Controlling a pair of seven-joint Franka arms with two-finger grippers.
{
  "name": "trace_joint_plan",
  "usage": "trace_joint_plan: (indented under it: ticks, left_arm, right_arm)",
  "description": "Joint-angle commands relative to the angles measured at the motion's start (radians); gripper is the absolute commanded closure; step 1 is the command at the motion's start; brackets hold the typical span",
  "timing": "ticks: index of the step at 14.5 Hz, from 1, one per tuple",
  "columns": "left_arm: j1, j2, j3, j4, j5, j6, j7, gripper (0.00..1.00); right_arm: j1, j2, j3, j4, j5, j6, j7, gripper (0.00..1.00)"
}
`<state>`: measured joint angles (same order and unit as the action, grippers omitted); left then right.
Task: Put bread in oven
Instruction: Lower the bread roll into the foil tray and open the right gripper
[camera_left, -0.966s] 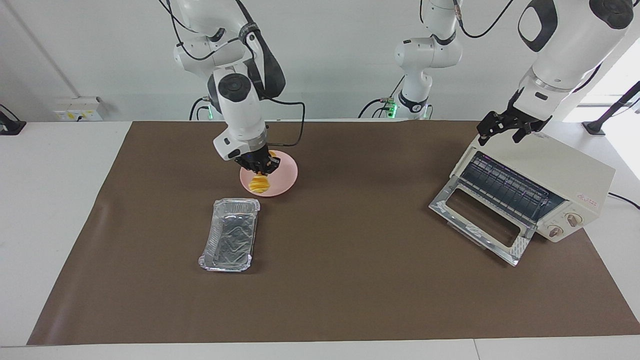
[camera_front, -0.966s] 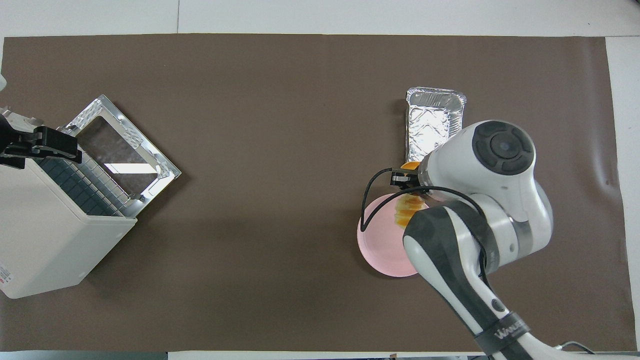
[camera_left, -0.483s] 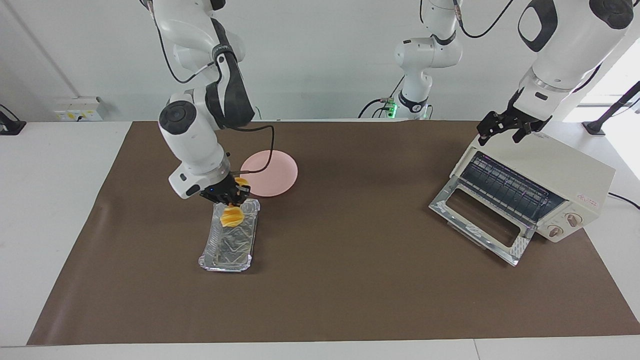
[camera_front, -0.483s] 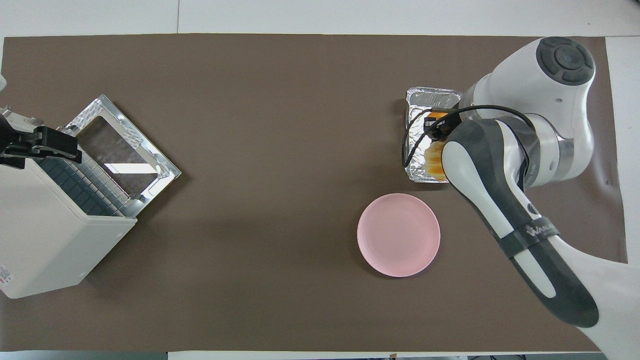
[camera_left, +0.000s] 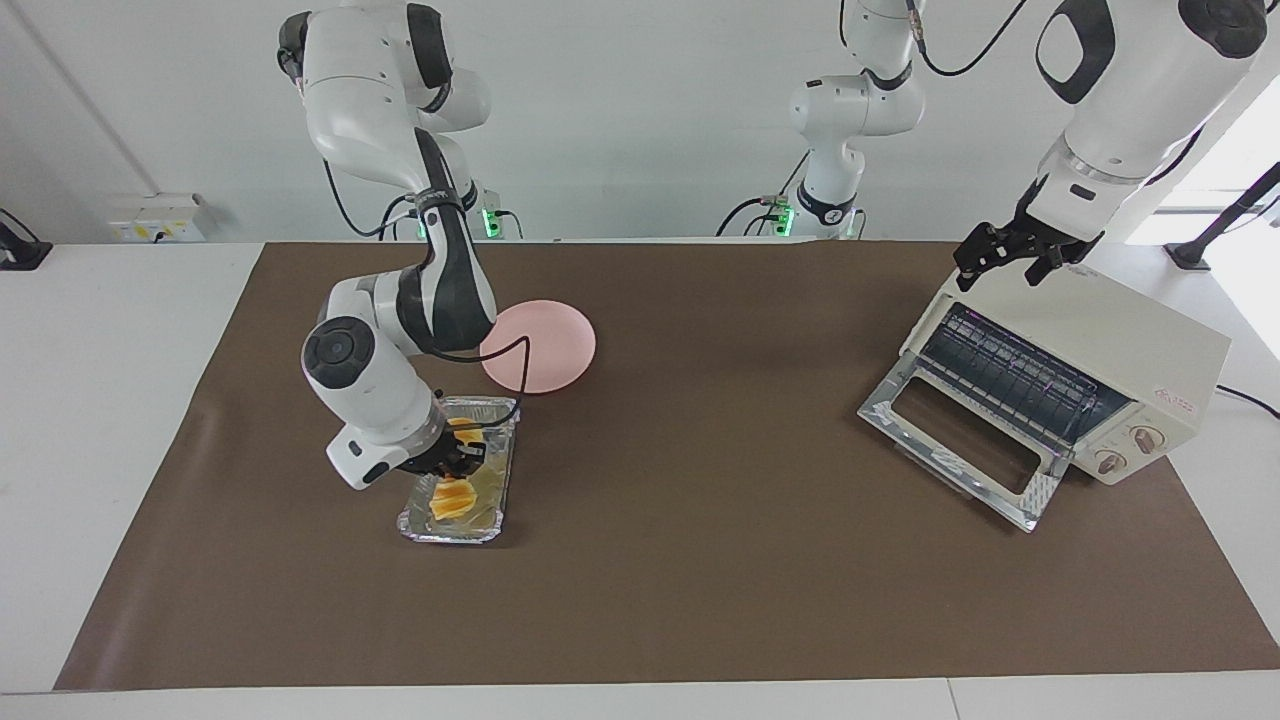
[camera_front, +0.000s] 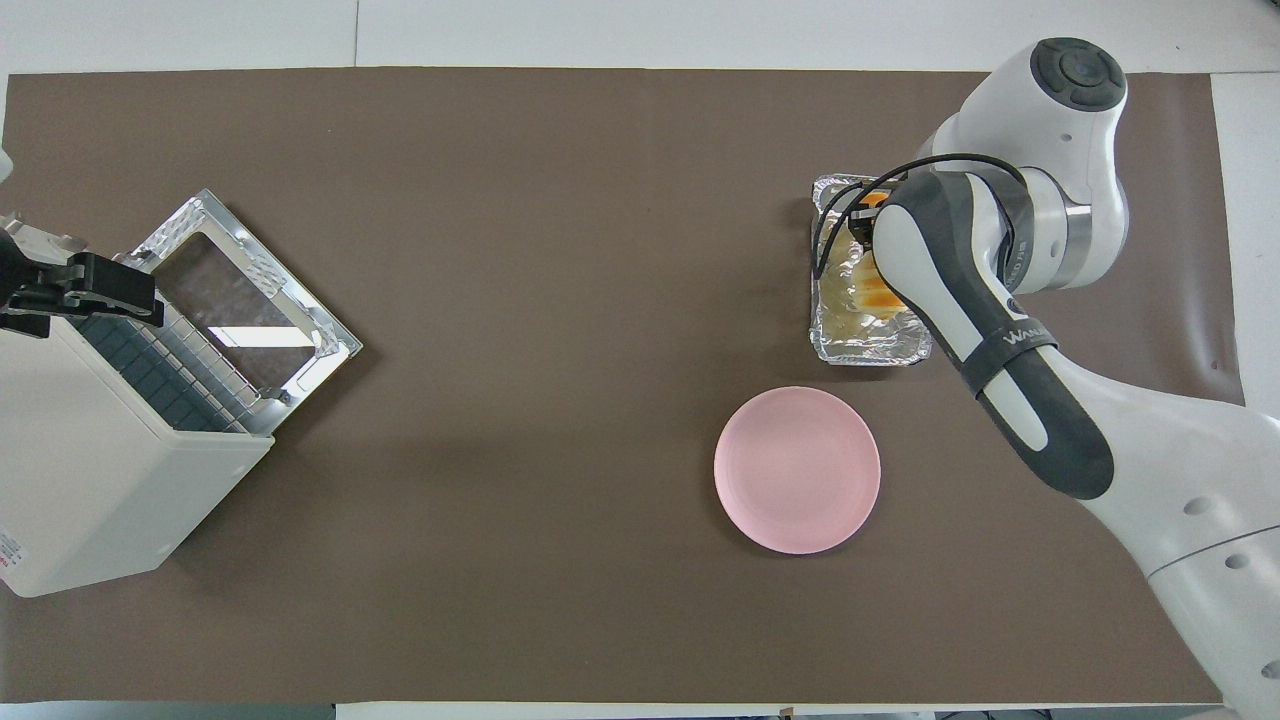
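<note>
The golden bread (camera_left: 451, 495) lies low inside the silver foil tray (camera_left: 503, 411), and it also shows in the overhead view (camera_front: 866, 291). My right gripper (camera_left: 456, 464) is down in the tray and shut on the bread; the arm hides most of it in the overhead view. The cream-white oven (camera_left: 1100, 340) stands at the left arm's end with its glass door (camera_left: 955, 437) dropped open and its wire rack showing. My left gripper (camera_left: 1008, 262) waits open over the oven's top edge, also seen in the overhead view (camera_front: 85, 291).
The pink plate (camera_left: 548, 343) is bare and sits beside the foil tray, nearer to the robots; in the overhead view the plate (camera_front: 797, 470) lies below the tray (camera_front: 868, 349). A brown mat (camera_left: 700, 520) covers the table. The left arm's base stands at the back.
My right gripper lifted the bread off the pink plate, carried it away from the robots and lowered it into the foil tray. The left arm has not moved.
</note>
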<state>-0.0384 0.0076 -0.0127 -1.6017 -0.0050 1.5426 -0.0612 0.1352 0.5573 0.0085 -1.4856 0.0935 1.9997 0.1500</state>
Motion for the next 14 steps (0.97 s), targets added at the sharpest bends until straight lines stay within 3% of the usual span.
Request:
trace_joint_plan:
  ticks: [1,7,8,9,14]
  left_arm:
    - [0.009,-0.003,-0.001,0.005,-0.02,-0.004,0.011,0.0]
    - [0.009,-0.005,-0.001,0.005,-0.02,-0.004,0.011,0.0]
    - [0.009,-0.005,-0.001,0.005,-0.02,-0.004,0.011,0.0]
    - [0.009,-0.005,-0.001,0.005,-0.02,-0.004,0.011,0.0]
    - [0.009,-0.005,-0.001,0.005,-0.02,-0.004,0.011,0.0]
  right_arm:
    - [0.001,0.012,0.008,0.002,-0.001,0.04,-0.041,1.0]
    - [0.007,0.012,0.008,-0.056,0.0,0.106,-0.041,1.0]
    - [0.007,0.01,0.008,-0.059,0.0,0.106,-0.04,0.68]
    - [0.006,0.01,0.008,-0.059,0.002,0.106,-0.038,0.01]
    - [-0.008,-0.011,0.008,-0.032,0.017,0.038,-0.038,0.0]
